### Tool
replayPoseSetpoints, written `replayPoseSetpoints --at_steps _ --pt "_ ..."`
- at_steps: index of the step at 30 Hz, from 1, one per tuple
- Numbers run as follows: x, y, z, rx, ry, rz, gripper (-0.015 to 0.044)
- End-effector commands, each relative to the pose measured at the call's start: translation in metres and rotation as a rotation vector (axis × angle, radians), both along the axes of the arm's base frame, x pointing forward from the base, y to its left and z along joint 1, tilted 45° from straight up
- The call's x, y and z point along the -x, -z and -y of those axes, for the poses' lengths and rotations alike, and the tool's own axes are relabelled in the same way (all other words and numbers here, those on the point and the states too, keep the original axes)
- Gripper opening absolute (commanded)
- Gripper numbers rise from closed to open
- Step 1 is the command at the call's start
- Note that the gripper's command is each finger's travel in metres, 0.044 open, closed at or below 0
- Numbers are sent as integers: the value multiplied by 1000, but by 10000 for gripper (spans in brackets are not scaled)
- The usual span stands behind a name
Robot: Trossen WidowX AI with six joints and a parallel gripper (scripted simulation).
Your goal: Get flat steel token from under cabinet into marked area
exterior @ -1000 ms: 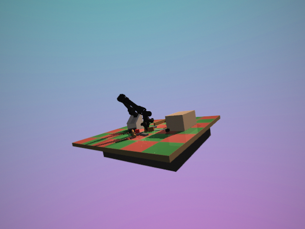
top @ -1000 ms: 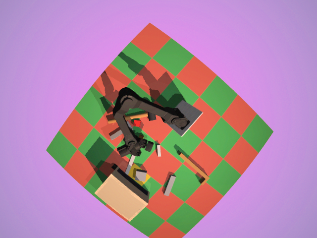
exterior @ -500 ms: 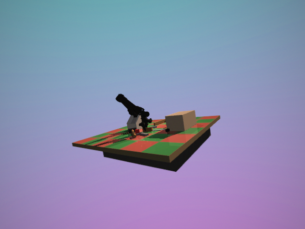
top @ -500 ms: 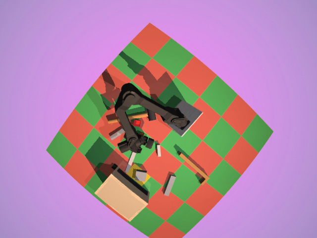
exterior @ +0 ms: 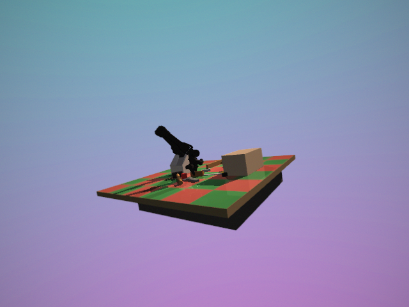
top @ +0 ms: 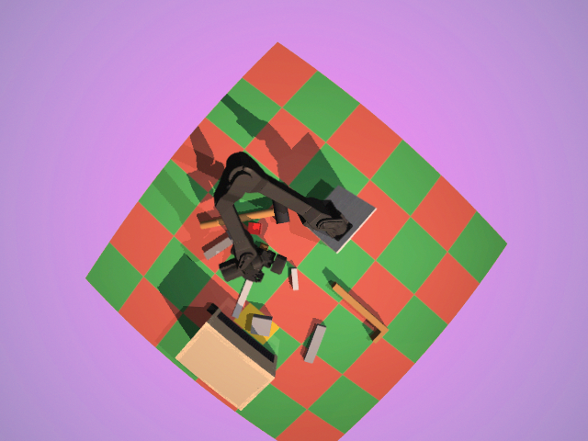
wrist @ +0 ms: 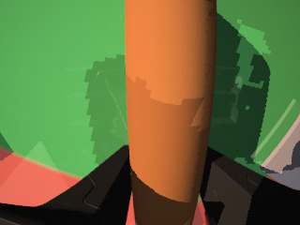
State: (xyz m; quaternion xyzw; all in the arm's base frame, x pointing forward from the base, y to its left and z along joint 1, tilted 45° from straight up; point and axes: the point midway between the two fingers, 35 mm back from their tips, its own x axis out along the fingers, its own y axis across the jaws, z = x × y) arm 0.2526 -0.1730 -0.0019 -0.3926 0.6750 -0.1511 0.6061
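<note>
My gripper (top: 254,271) (exterior: 194,173) (wrist: 163,153) is shut on the orange handle (exterior: 199,173) (wrist: 171,56) of a tool. The tool's pale straight shaft (top: 243,295) points from under the gripper towards the cabinet (top: 227,364) (exterior: 234,164). Its far end is beside the left corner of the yellow marked area (top: 245,314), near the cabinet front. A grey block (top: 261,326) stands on the marked area. The cabinet's dark vent slots (top: 244,334) face that area. I cannot make out the steel token in any view.
A short white bar (top: 295,278), a grey bar (top: 314,344) and an orange L-shaped piece (top: 358,308) lie to the right. A red block (top: 254,228), another grey bar (top: 217,247) and a long orange bar (top: 211,222) lie behind the gripper, partly under the arm.
</note>
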Motion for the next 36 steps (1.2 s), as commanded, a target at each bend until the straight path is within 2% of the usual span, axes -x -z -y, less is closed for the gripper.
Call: replayPoseSetpoints --at_steps 1,35,36 --pt "1 3 -5 -4 9 10 0" --pt "13 32 -37 -13 49 47 0" --pt "13 32 -35 -13 52 45 26"
